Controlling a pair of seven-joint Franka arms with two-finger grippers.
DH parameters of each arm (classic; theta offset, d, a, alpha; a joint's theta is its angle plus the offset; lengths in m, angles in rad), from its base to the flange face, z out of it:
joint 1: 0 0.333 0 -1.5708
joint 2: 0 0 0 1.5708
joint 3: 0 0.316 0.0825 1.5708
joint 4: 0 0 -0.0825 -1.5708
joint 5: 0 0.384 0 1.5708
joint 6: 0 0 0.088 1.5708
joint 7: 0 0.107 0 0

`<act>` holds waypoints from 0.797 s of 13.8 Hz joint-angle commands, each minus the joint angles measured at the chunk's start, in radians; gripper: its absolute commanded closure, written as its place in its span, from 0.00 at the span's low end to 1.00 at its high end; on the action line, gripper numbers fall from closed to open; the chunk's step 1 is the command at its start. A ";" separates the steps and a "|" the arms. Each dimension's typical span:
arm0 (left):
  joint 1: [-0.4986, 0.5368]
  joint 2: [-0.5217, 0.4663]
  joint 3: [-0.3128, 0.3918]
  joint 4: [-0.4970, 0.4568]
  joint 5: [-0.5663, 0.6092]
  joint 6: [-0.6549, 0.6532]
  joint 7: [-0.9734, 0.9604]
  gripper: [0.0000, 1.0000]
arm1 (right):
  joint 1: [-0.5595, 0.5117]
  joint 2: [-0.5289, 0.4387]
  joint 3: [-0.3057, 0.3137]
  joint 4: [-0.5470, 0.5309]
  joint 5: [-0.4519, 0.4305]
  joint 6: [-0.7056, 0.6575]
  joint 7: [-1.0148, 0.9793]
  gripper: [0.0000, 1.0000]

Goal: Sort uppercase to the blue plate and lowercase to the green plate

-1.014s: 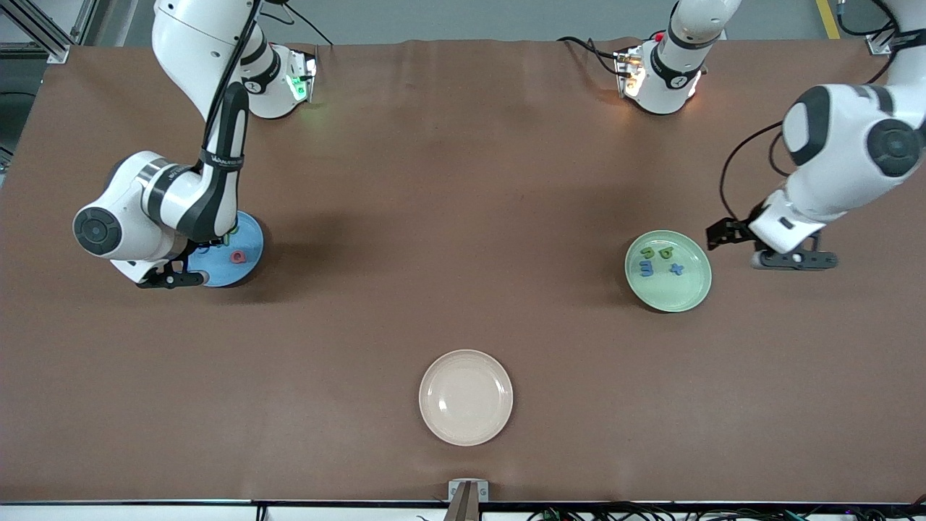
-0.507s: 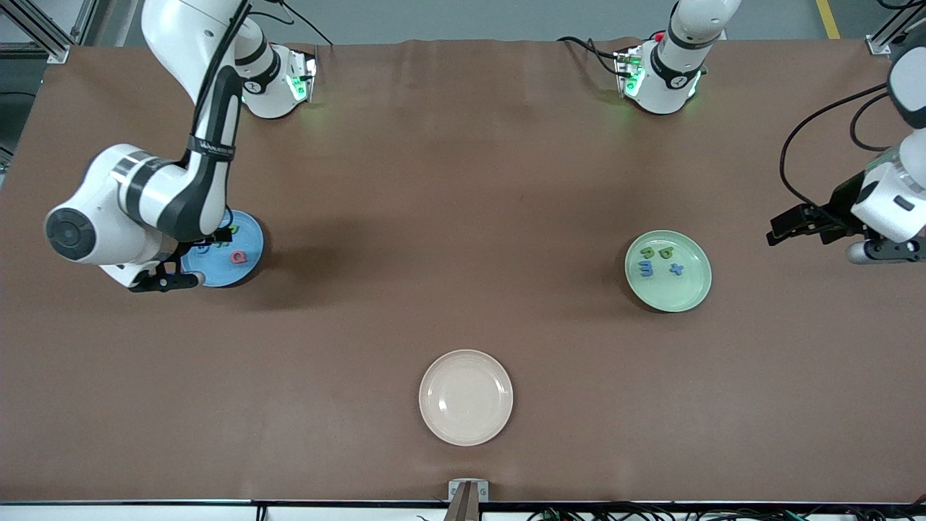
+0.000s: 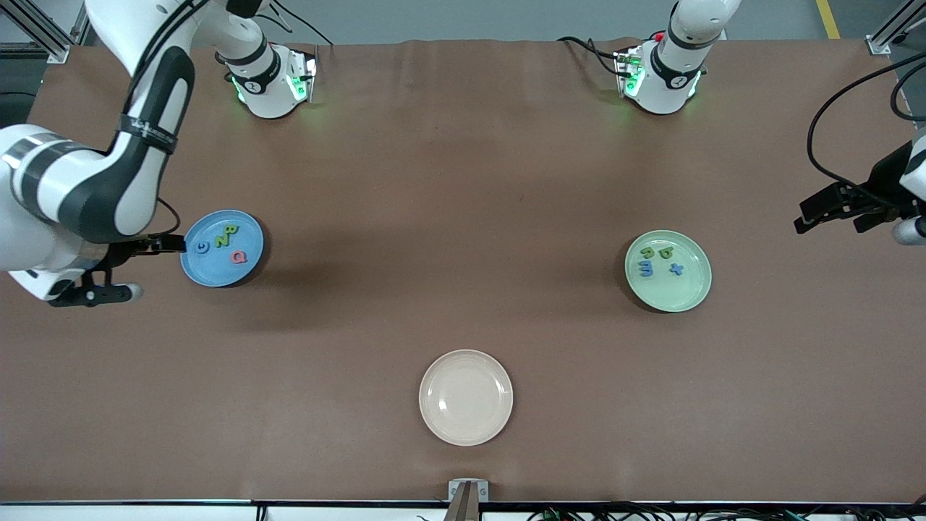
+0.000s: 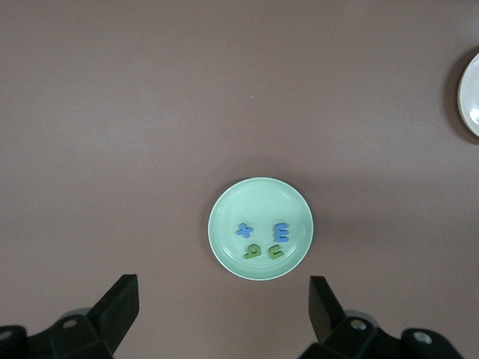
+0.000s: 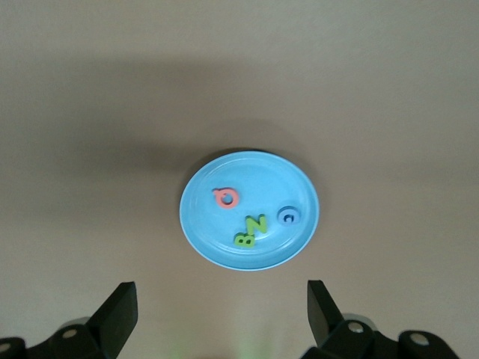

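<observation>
Blue plate: the blue plate (image 3: pixel 222 248) sat toward the right arm's end of the table, carrying four uppercase (image 5: pixel 251 217) letters: B, N, G, Q.
Green plate: the green plate (image 3: pixel 668 270) sat toward the left arm's end, carrying four lowercase letters; two green, two blue, though I could not read the green shapes with certainty.
Cream plate: the cream plate (image 3: pixel 466 397), nearest the front camera, was bare.
My right gripper: my right gripper (image 5: pixel 217 318) hung above bare cloth beside the blue plate, fingers spread, nothing held.
My left gripper: my left gripper (image 4: pixel 223 310) hung beside the green plate, fingers spread, nothing held.
Assessment: sorting appeared complete.
Risk: a low sweep by either arm could clip a rim and scatter the light foam letters.
</observation>
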 commanded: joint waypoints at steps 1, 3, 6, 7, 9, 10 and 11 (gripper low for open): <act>0.003 -0.026 0.005 0.047 -0.020 -0.033 0.024 0.00 | -0.071 -0.022 0.047 0.095 0.003 -0.025 0.006 0.00; -0.002 -0.026 0.009 0.064 -0.022 -0.033 0.020 0.00 | -0.115 -0.024 0.073 0.162 -0.002 -0.035 0.007 0.00; -0.113 -0.016 0.096 0.092 -0.016 -0.033 0.007 0.00 | -0.138 -0.024 0.079 0.173 0.007 -0.048 0.006 0.00; -0.232 -0.015 0.215 0.092 -0.017 -0.033 0.005 0.00 | -0.138 -0.025 0.079 0.172 0.007 -0.050 0.006 0.00; -0.520 -0.016 0.502 0.092 -0.019 -0.033 0.005 0.00 | -0.135 -0.024 0.077 0.173 0.009 -0.056 0.006 0.00; -0.675 -0.018 0.652 0.092 -0.019 -0.033 0.005 0.00 | -0.135 -0.024 0.077 0.173 0.009 -0.056 0.007 0.00; -0.813 -0.021 0.801 0.092 -0.022 -0.033 0.007 0.00 | -0.137 -0.025 0.073 0.173 0.009 -0.058 0.007 0.00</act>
